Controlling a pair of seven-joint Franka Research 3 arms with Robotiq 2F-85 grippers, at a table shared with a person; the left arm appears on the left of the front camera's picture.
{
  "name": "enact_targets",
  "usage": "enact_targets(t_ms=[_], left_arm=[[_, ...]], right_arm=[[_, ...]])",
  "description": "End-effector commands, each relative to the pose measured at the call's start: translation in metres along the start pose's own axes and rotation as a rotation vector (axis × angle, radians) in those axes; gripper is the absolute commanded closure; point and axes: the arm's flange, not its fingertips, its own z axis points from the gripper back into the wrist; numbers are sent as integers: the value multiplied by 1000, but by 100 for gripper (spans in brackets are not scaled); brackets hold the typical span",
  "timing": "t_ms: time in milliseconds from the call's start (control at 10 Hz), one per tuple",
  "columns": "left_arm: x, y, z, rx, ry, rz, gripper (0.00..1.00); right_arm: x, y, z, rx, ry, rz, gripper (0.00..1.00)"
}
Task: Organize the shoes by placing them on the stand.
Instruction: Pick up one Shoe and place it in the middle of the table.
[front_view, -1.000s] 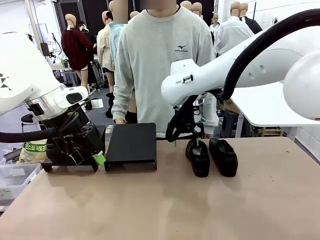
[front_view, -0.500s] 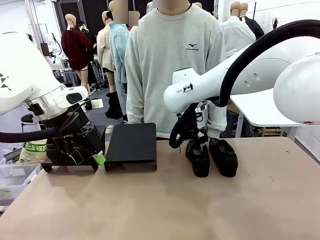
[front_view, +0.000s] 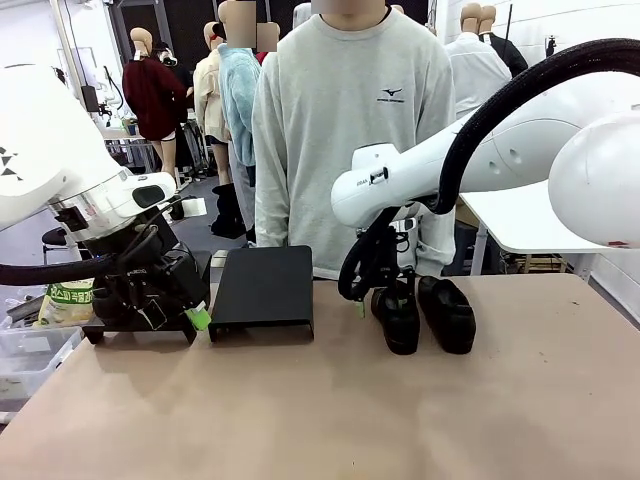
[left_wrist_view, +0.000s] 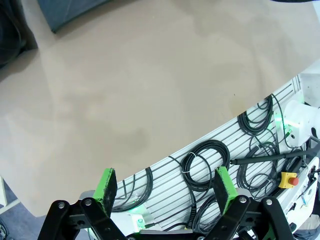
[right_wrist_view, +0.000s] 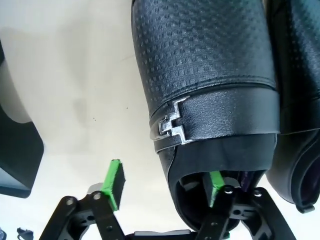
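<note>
Right arm comes in from the upper right of the front view, its wrist bent down over the table at centre right. The right gripper points down at the heel end of the left shoe of the two shoes, which sit side by side with the right shoe just beside it, both toes toward the camera.

In the right wrist view the right gripper straddles the side wall of that shoe: one finger is inside the opening, the other is outside at lower left. Jaws parted, the outer pad clear of the leather, no grip.

The black stand is at centre left, well apart from the shoes, nothing on it.

Left arm is at the left edge, its gripper held high. The left gripper has its fingers spread wide, nothing between them.

The person stands behind the table at top centre.
</note>
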Motion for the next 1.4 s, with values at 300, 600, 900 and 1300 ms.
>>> enact_targets(t_ms=[300,600,900,1300], left_arm=[[0,1,1,-17,2,-5,0],[0,1,1,-17,2,-5,0],[0,1,1,-17,2,-5,0],[0,1,1,-17,2,-5,0]], right_arm=[[-10,-4,-5,-14,13,32,100],[-9,-9,-4,-17,25,23,100],[-14,-11,4,-12,59,-23,100],[-127,-16,78,-30,-58,-217,100]])
